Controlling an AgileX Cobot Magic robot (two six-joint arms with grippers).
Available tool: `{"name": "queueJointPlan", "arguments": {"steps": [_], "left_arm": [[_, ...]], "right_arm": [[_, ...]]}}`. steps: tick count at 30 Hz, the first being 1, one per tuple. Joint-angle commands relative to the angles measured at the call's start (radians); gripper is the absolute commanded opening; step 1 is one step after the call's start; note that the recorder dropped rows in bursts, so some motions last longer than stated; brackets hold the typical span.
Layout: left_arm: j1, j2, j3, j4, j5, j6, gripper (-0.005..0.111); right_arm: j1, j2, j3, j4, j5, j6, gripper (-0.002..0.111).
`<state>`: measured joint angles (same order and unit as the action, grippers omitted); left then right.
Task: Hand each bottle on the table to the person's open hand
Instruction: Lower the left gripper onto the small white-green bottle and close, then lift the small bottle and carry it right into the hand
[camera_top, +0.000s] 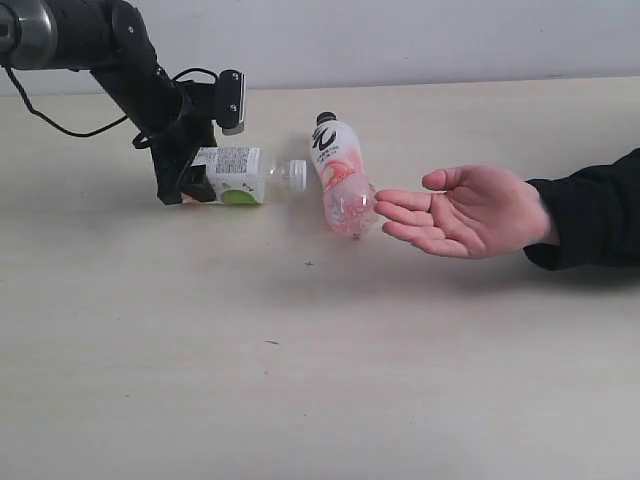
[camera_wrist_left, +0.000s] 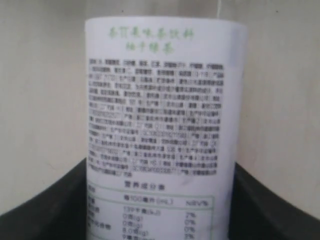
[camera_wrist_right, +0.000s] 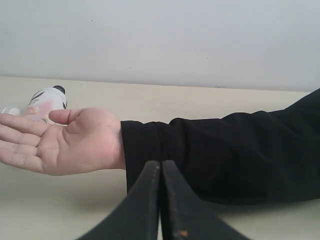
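A white-capped bottle (camera_top: 243, 172) with a white and green label lies on its side on the table (camera_top: 300, 380). My left gripper (camera_top: 200, 182) is shut on its bottom end. In the left wrist view the printed label (camera_wrist_left: 160, 110) fills the space between my black fingers (camera_wrist_left: 60, 210). The pink bottle (camera_top: 340, 175) with a black cap lies beside it, its base touching the fingertips of the person's open hand (camera_top: 465, 212). My right gripper (camera_wrist_right: 161, 164) is shut and empty, close to the person's black sleeve (camera_wrist_right: 225, 155) and facing the hand (camera_wrist_right: 65, 142). Only two bottles show.
The person's arm in a black sleeve (camera_top: 590, 215) reaches in from the right edge of the exterior view. A pale wall (camera_top: 400, 35) rises behind the table's far edge. My left arm's cable (camera_top: 60, 125) hangs over the table at the far left.
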<state>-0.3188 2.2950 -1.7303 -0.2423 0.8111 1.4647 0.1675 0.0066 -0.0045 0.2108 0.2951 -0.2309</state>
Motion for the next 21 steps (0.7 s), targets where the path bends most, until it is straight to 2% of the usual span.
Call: {"name": "queueJointPlan", "arguments": {"steps": [1, 5, 12, 16, 21], "left_arm": [[0.0, -0.01, 0.0, 0.001, 0.022, -0.027, 0.003], [0.0, -0.028, -0.002, 0.031, 0.077, -0.05, 0.0], [-0.012, -0.134, -0.002, 0.071, 0.191, -0.219, 0.0], [-0.012, -0.206, -0.002, 0.072, 0.259, -0.439, 0.0], [-0.04, -0.285, -0.002, 0.075, 0.361, -0.82, 0.0]], "right_arm": [[-0.005, -0.007, 0.005, -0.001, -0.006, -0.001, 0.0], [-0.005, -0.007, 0.005, -0.001, -0.006, -0.001, 0.0], [-0.005, -0.007, 0.005, -0.001, -0.006, -0.001, 0.0], [-0.005, -0.007, 0.005, -0.001, -0.006, -0.001, 0.0], [-0.005, -0.007, 0.005, -0.001, -0.006, -0.001, 0.0]]}}
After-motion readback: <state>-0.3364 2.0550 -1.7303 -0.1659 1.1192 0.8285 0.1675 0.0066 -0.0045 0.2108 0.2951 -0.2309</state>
